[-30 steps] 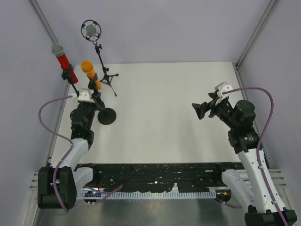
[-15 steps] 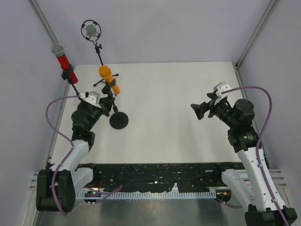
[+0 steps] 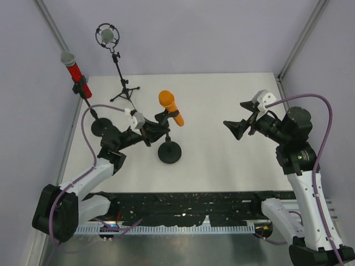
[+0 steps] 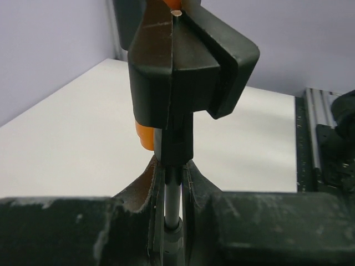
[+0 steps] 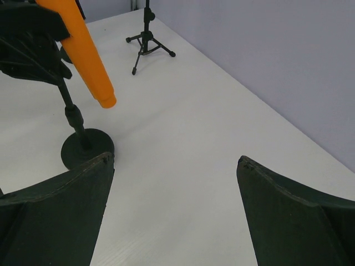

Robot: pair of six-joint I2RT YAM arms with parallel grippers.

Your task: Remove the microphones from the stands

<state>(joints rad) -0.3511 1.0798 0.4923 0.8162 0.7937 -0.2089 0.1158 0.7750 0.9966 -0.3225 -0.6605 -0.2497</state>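
An orange microphone (image 3: 171,107) sits tilted in the black clip (image 4: 183,61) of a stand with a round black base (image 3: 169,152), near the middle of the table. My left gripper (image 3: 151,133) is shut on the stand's thin pole (image 4: 173,191) just below the clip. In the left wrist view only a sliver of the microphone (image 4: 145,136) shows behind the clip. My right gripper (image 3: 232,128) hovers to the right of the microphone, open, its jaws pointing left with nothing between them. In the right wrist view the microphone (image 5: 83,44) and base (image 5: 86,148) lie ahead to the left.
A red microphone (image 3: 72,67) on its own stand with a round base (image 3: 100,127) is at the left edge. A shock-mounted microphone (image 3: 106,36) on a tripod (image 3: 123,91) stands at the back left, also visible as a tripod (image 5: 147,41) in the right wrist view.
My left arm has swung right with the stand in its grip, moving the orange microphone from the left edge toward the middle. The right gripper has risen slightly and stays open.
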